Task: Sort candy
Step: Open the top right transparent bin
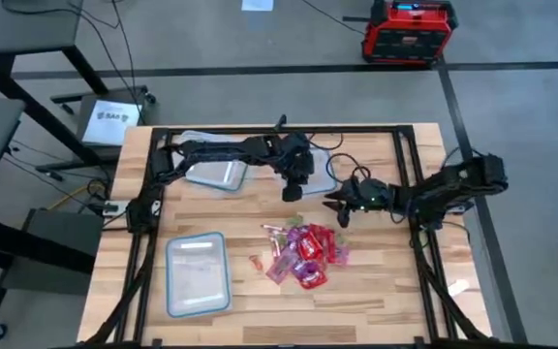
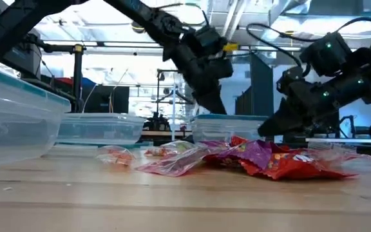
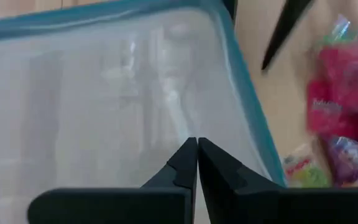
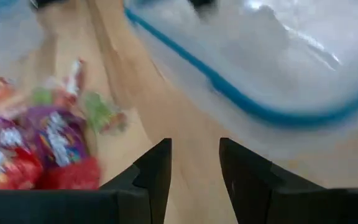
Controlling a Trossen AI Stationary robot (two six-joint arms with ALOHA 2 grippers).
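High view shows the candy (image 1: 303,254) heaped on the wooden surface (image 1: 376,301), right of centre, with a few loose pieces (image 1: 257,262) just beside the pile. One clear container (image 1: 198,273) sits left of the heap, well apart. Two further containers lie at the far side: one (image 1: 217,174) under the left arm, one (image 1: 322,173) between both arms. Left gripper (image 1: 292,193) hangs above the near edge of that middle container, fingers (image 3: 185,167) pressed together, holding nothing. Right gripper (image 1: 339,207) sits just beyond the heap, fingers (image 4: 157,171) narrowly parted, empty. Low view confirms both grippers clear of the candy (image 2: 256,158).
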